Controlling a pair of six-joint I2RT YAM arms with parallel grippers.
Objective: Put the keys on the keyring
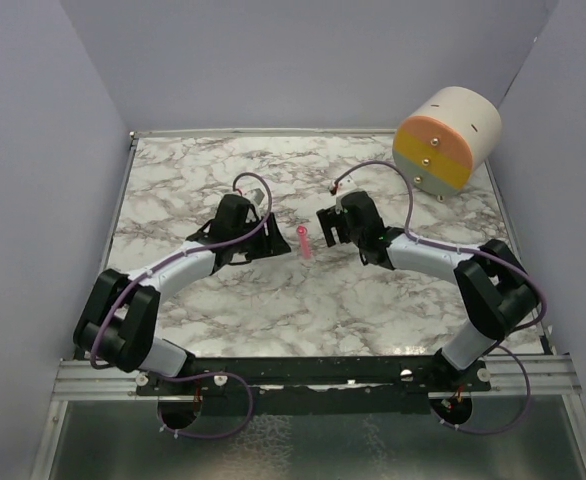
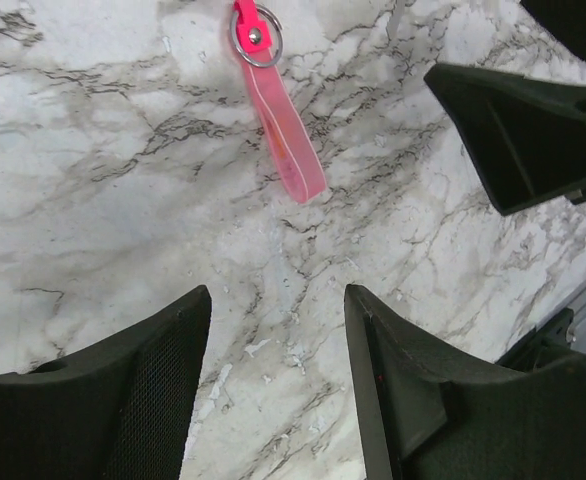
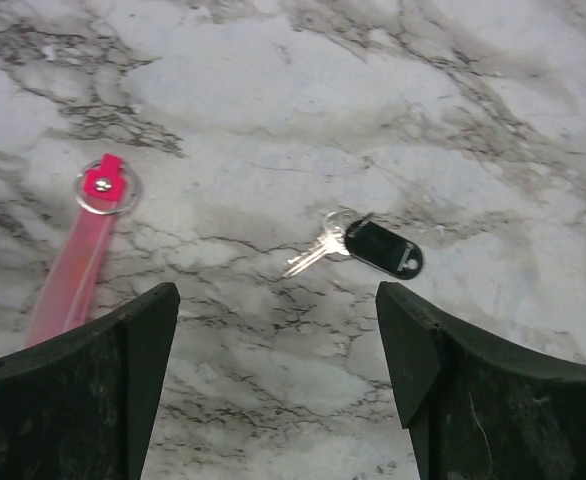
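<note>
The keys (image 3: 358, 246), one small silver key joined to a black oval head, are seen lying flat on the white and grey marble worktop (image 1: 203, 180). They are touched by nothing. In the right wrist view they are found ahead of the right gripper (image 3: 276, 295), past the tips of its two black fingers (image 3: 83, 390). These fingers are spread wide, and nothing is held between them.

The keyring (image 2: 285, 135), a slim bright pink strip with a thin metal ring (image 2: 256, 37) at one end, is also laid flat on the worktop. It is set apart from the keys, off to their left in the right wrist view. The keys are not yet put on the metal ring.

In the top view the keyring is seen near the middle of the worktop, between the two grippers. The keys can't be made out there.

The left gripper (image 2: 278, 300) is pointed at the pink strip. Its fingers (image 2: 123, 400) are held apart, with only bare worktop between them, and the strip is not touched.

A big round drum (image 1: 448, 140), cream on its side and orange and yellow on its face, is placed at the far right corner of the worktop.
</note>
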